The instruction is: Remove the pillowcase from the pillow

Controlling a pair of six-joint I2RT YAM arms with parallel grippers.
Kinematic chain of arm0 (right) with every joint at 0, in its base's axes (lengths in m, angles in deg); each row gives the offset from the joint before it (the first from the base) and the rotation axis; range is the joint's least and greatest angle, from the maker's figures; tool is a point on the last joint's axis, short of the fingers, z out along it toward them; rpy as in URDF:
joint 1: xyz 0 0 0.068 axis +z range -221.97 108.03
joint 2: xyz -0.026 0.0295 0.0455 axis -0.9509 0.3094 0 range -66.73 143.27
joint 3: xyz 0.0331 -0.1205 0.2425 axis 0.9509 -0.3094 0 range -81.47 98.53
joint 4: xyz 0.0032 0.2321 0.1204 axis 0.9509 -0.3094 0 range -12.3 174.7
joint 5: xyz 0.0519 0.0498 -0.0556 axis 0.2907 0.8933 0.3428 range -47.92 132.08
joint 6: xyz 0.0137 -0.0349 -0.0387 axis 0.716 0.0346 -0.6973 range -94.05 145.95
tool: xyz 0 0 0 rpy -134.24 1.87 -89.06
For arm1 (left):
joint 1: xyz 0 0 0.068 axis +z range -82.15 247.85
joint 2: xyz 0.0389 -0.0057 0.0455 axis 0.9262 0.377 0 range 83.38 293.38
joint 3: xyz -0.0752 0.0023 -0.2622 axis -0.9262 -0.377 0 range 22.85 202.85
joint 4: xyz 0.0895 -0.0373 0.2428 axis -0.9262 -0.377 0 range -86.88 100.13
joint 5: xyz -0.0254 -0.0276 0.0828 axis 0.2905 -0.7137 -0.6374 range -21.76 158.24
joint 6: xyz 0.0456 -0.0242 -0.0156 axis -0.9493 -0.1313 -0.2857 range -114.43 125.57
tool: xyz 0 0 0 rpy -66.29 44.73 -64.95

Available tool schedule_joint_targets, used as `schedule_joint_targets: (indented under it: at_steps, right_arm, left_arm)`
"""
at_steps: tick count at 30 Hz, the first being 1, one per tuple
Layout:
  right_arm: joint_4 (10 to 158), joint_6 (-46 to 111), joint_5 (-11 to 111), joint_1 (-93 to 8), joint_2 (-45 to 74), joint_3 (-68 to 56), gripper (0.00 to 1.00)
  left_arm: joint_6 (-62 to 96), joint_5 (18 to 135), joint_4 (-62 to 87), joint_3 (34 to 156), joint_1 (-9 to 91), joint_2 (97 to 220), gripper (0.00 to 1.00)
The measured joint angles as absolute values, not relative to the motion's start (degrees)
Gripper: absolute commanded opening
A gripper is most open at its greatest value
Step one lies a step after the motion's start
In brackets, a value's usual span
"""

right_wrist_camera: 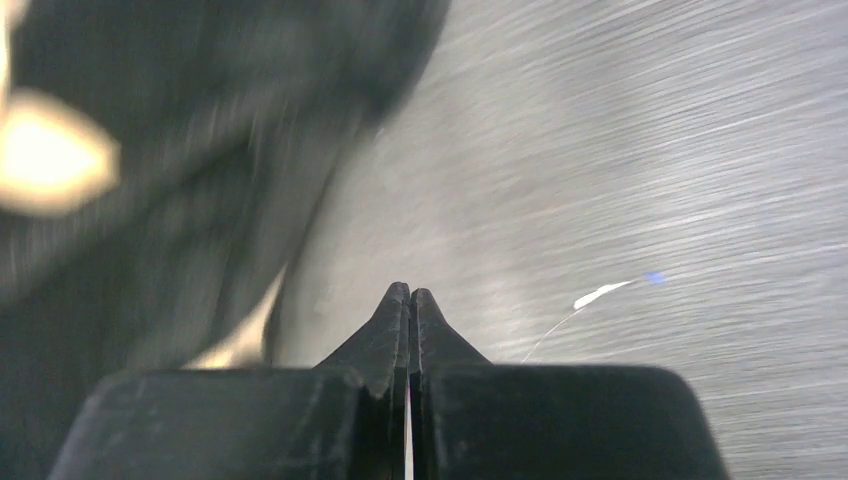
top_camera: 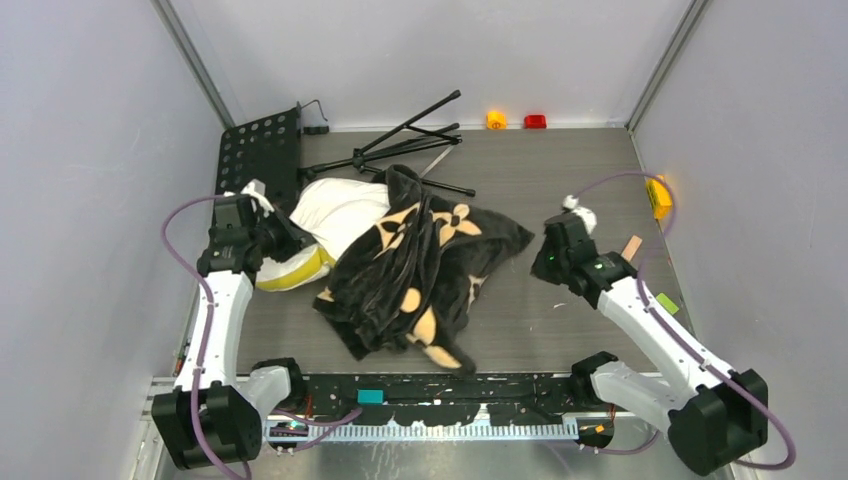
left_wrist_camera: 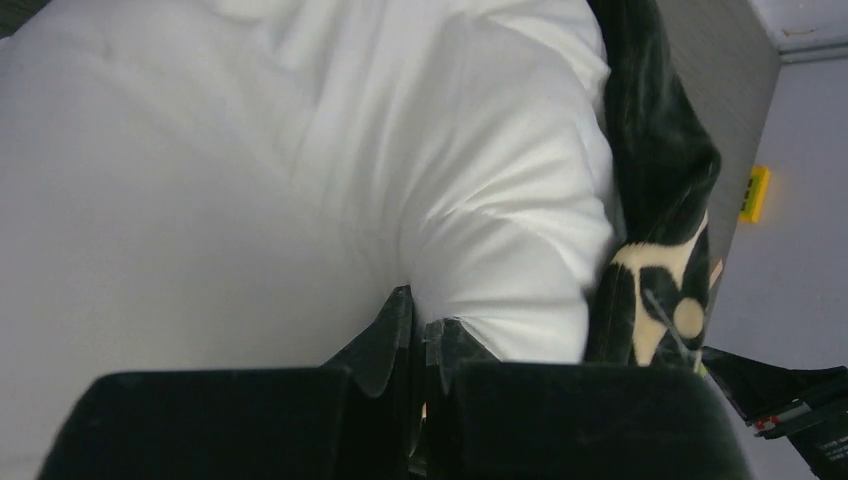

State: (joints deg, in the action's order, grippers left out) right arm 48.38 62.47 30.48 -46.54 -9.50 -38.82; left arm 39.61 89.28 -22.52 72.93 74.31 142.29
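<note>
On tabletop (top_camera: 560,170): pillowcase (top_camera: 420,270) limp, plush, light; judge bunched right edge best hold. Left gripper (left_wrist_camera: 422,308) jaws pinch pillow (top_camera: 335,210); right gripper (right_wrist_camera: 410,292) jaws closed, empty.

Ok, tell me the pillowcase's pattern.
Black plush pillowcase with pale-yellow flower and star motifs; it shows best in the top external view.

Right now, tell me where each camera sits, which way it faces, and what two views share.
Top external: above and behind, looking down on the table; the left arm and right arm show.
Left wrist: on the left arm, facing the pillow; its shut left claw pinches it.
Right wrist: on the right arm, facing the table and pillowcase; right claw shut, empty.
Shared: the pillowcase shows in all three.
</note>
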Motion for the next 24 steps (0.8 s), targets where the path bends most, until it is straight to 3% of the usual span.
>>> schedule_joint_targets:
  at_steps: [1,2,6,10,14,24]
  right_arm:
    - [48.6,62.9,30.0,-49.7,-9.9,-38.8,0.00]
    - [49.0,63.3,29.8,-53.5,-10.3,-38.8,0.06]
    - [51.2,61.6,38.7,-62.4,-11.2,-38.4,0.54]
    - [53.4,58.9,51.7,-59.9,-9.0,-37.5,0.79]
    - [53.1,57.0,53.2,-47.8,-7.8,-37.5,0.87]
    - [52.9,57.0,53.6,-20.9,-4.8,-36.2,0.88]
  left_arm:
    - [39.9,89.7,-22.8,72.8,75.8,141.8,0.00]
    - [40.1,90.1,-23.0,72.8,76.6,141.7,0.00]
    - [41.2,93.4,-22.2,71.2,77.5,141.6,0.00]
    - [42.7,97.3,-20.4,69.5,77.9,142.5,0.00]
    - [43.6,100.5,-18.2,68.9,78.0,144.2,0.00]
    - [44.2,102.7,-16.3,68.0,78.0,144.6,0.00]
